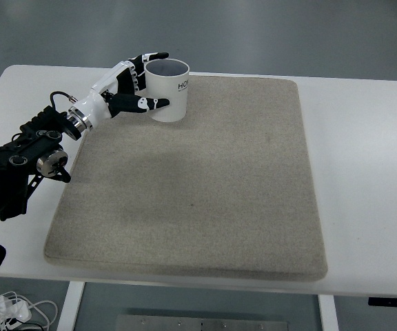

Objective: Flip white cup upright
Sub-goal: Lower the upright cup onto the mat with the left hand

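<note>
Left arm reaching from the 9 o'clock edge toward 11 o'clock, left hand [131,86] wrapped around the cup [167,90], cup upright, mouth open upward, above the mat's [191,186] 11 o'clock corner

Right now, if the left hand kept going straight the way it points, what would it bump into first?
The left hand points right and already wraps the white cup, so the cup is what it meets. Beyond the cup, the mat looks bare.
</note>
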`<state>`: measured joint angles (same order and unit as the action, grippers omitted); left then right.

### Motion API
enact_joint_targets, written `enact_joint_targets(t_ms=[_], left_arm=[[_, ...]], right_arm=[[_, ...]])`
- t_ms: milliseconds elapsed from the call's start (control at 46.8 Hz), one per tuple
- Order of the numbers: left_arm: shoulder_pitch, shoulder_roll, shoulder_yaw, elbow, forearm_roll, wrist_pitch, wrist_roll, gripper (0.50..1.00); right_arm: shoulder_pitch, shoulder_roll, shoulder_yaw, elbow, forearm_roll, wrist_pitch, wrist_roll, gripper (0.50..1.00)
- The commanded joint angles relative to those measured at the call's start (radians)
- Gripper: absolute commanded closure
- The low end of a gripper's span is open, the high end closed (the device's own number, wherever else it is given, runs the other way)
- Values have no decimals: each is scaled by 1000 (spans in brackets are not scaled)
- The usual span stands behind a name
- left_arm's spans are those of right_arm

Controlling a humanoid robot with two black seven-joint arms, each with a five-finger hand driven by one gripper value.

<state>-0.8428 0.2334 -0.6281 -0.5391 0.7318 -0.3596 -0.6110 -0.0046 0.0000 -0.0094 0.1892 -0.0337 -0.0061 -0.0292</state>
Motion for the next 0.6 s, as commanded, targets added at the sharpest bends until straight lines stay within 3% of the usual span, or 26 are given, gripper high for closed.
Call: enact_joint_targets(t_ms=[0,321,577], left_arm=[[18,-11,4,2,0,37,0,937],[28,-49,8,2,3,122,0,937],[31,-72,13,2,14,194,0,879]], right_arm=[[0,0,0,1,0,0,0,548],[0,0,0,-1,0,0,0,548],[0,0,0,-1,0,0,0,548]])
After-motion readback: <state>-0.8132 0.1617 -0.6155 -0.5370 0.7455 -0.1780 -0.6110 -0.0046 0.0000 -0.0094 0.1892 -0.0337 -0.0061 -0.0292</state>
